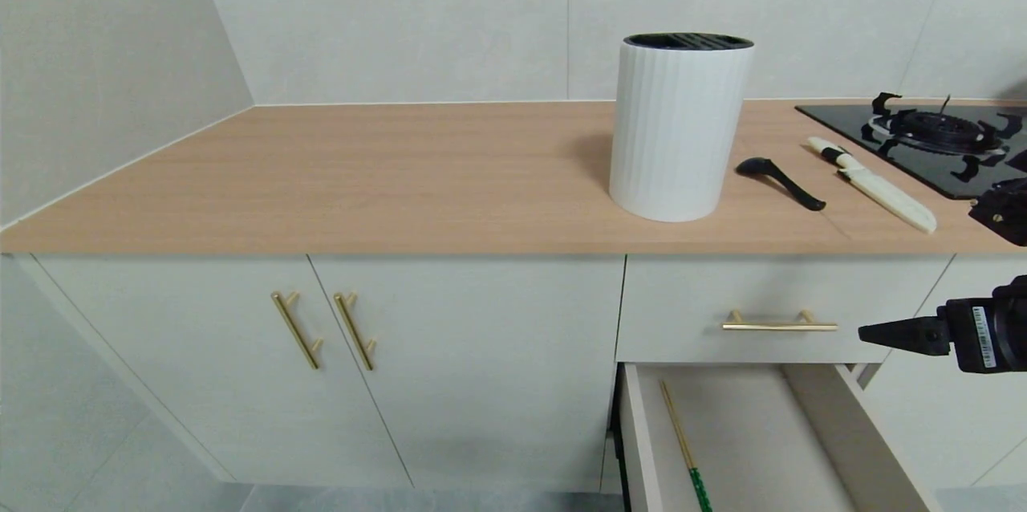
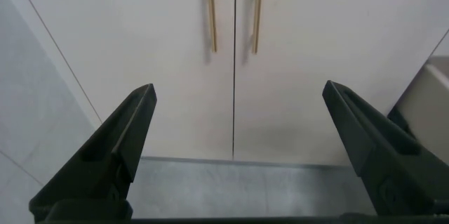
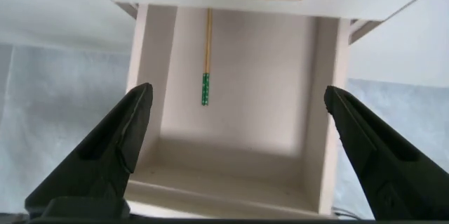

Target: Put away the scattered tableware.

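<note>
Probably light, stiff and slick, the black spoon (image 1: 782, 183) at the right of the tabletop (image 1: 401, 175) wants a mid-handle grip; left pincer (image 2: 238, 89) and right pincer (image 3: 236, 92) gape wide, empty.

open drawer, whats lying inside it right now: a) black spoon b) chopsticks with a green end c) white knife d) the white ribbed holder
B: the chopsticks with a green end lie along the floor of the open drawer, while the black spoon, the white knife and the white ribbed holder all sit up on the countertop.
</note>
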Robot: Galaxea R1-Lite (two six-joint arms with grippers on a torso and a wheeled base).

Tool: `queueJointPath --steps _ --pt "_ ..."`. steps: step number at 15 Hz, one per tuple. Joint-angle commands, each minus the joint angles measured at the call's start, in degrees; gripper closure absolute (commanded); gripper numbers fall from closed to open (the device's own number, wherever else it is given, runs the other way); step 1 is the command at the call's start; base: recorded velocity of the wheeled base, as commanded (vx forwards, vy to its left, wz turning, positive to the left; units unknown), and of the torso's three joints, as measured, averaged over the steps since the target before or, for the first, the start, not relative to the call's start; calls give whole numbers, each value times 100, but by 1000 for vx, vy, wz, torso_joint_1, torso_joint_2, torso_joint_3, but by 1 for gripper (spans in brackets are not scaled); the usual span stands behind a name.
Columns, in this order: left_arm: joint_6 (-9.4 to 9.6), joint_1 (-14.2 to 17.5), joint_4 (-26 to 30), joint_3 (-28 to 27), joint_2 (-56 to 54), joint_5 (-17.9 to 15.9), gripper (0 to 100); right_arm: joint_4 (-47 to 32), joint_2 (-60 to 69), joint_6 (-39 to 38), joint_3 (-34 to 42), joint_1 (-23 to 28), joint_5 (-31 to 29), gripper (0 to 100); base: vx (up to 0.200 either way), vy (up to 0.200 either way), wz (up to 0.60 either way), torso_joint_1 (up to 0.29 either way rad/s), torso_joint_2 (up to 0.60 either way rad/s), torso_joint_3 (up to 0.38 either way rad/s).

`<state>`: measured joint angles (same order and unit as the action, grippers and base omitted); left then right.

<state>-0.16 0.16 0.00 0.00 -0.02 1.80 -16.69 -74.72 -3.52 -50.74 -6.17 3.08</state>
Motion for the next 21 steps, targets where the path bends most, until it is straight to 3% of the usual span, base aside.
queueJointPath --steps 1,9,13,16,19,21 --pt "-2 2 0 0 2 4 0 -1 -25 141 46 -7 8 0 0 0 0 173 -466 -295" --pt "-2 2 0 0 2 4 0 359 -34 185 257 -7 8 0 0 0 0 198 -481 -287" --pt "-2 2 0 0 2 4 0 553 -192 563 240 98 26 0 0 0 0 104 -265 -151" --pt "-2 2 0 0 2 4 0 1555 -1335 871 -507 529 263 0 0 0 0 7 -17 -9" --pt "-2 2 0 0 2 4 0 1994 -2469 880 -1377 678 1019 0 0 0 0 0 0 0" --pt "-2 2 0 0 2 4 0 2592 -3119 968 -1606 696 1036 0 0 0 0 0 0 0"
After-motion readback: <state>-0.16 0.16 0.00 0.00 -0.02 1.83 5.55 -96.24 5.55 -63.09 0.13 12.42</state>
